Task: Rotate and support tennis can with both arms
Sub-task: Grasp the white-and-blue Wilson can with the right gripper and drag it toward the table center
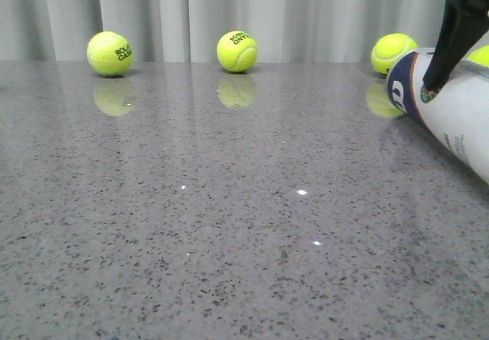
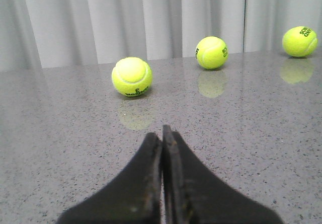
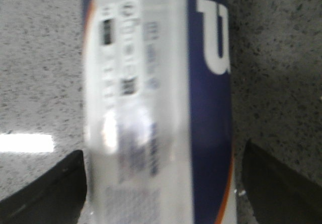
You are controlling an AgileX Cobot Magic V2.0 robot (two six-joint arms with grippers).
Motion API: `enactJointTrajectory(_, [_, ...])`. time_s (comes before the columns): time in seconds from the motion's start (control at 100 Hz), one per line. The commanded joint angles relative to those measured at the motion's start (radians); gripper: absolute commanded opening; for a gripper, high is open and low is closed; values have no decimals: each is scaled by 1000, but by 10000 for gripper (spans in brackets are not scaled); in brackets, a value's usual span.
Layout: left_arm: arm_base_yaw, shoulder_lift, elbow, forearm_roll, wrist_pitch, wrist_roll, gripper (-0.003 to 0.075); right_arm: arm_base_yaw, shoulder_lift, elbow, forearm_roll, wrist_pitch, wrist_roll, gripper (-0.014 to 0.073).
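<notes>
The tennis can (image 1: 452, 117) lies on its side at the far right of the table, white with a navy section and a white logo at its end. In the right wrist view the can (image 3: 156, 83) runs between the two black fingers. My right gripper (image 3: 163, 156) is open and straddles it: one finger (image 3: 55, 183) sits against the white side, the other (image 3: 279, 183) stands a little off the navy side. In the front view a right finger (image 1: 451, 46) reaches down onto the can. My left gripper (image 2: 162, 133) is shut and empty, low over bare table, and is out of the front view.
Yellow tennis balls (image 1: 110, 53), (image 1: 237, 50), (image 1: 393, 53) stand along the back of the grey speckled table (image 1: 229, 225) before a grey curtain. The left wrist view shows three balls (image 2: 132, 76), (image 2: 212, 52), (image 2: 300, 41) ahead of the fingers.
</notes>
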Motion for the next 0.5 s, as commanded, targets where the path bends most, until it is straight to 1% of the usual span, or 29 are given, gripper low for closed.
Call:
enactJointTrajectory(0.0, [1, -31, 44, -5, -80, -7, -18, -2, 10, -42, 26, -21, -15, 620])
enactJointTrajectory(0.06, [1, -31, 44, -5, -80, -7, -18, -2, 29, -45, 25, -21, -18, 598])
enactJointTrajectory(0.11, [1, -31, 44, -5, -80, -7, -18, -2, 38, -47, 25, -20, -33, 547])
enactJointTrajectory(0.18, [1, -31, 44, -5, -80, -7, -18, -2, 38, -47, 25, -20, -33, 421])
enactJointTrajectory(0.23, [1, -31, 44, -5, -80, -7, -18, -2, 36, -57, 25, -14, -33, 307])
enactJointTrajectory(0.3, [1, -31, 44, -5, -80, -7, -18, -1, 36, -88, 26, 17, -63, 202])
enactJointTrajectory(0.37, [1, -31, 44, -5, -80, -7, -18, 17, 36, -136, 26, 59, -153, 150])
enactJointTrajectory(0.44, [1, -31, 44, -5, -80, -7, -18, 50, 36, -190, 26, 78, -302, 139])
enactJointTrajectory(0.49, [1, -31, 44, -5, -80, -7, -18, 83, 36, -226, 26, 83, -441, 138])
